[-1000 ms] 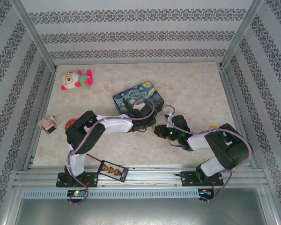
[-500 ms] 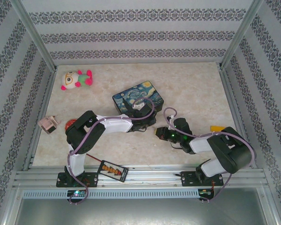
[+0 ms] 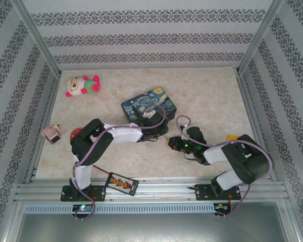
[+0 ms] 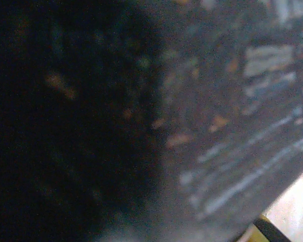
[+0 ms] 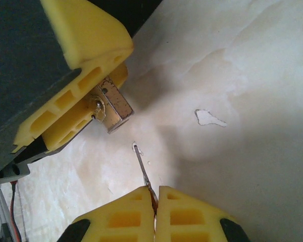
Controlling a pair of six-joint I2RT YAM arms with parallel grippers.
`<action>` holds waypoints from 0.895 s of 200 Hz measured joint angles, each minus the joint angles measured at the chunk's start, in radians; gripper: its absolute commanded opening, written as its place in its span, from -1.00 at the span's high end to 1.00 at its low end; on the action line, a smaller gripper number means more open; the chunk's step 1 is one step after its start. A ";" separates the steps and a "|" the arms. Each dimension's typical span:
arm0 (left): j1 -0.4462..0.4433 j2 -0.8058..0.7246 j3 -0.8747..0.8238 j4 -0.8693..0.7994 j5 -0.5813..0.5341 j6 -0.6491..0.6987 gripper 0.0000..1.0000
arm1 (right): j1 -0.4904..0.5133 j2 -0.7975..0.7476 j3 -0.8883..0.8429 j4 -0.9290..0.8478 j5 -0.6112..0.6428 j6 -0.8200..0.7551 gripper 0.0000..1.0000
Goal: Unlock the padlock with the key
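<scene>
The small brass padlock point(image 5: 116, 107) is pinched between the yellow fingers point(image 5: 86, 40) of my left gripper point(image 5: 111, 93), just above the table, seen in the right wrist view. My right gripper point(image 5: 155, 194) is shut on the key point(image 5: 143, 169). The thin blade points up at the padlock, and its tip stops a short gap below the lock body. From above, the left gripper point(image 3: 159, 133) and right gripper point(image 3: 172, 142) meet just in front of the starry-night tin box point(image 3: 149, 103). The left wrist view is a dark blur of the tin box point(image 4: 232, 126) up close.
A plush toy point(image 3: 82, 84) lies at the back left. A small pink-and-grey box point(image 3: 52, 133) and a red object point(image 3: 76, 134) sit by the left wall. A black panel with orange buttons point(image 3: 122, 183) rests on the front rail. A white chip point(image 5: 209, 118) marks the marble table.
The right arm's elbow swung out a little and came back. Its gripper with the key shifted only slightly beside the left gripper. The left arm and tin box stayed put.
</scene>
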 measured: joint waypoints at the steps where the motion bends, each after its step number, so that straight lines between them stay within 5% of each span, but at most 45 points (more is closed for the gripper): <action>1: 0.000 0.000 0.000 0.000 0.000 0.000 0.88 | 0.000 0.001 0.000 0.001 0.000 0.000 1.00; 179: 0.001 -0.002 -0.011 0.026 0.002 -0.004 0.88 | -0.010 0.089 0.019 0.115 -0.006 0.048 1.00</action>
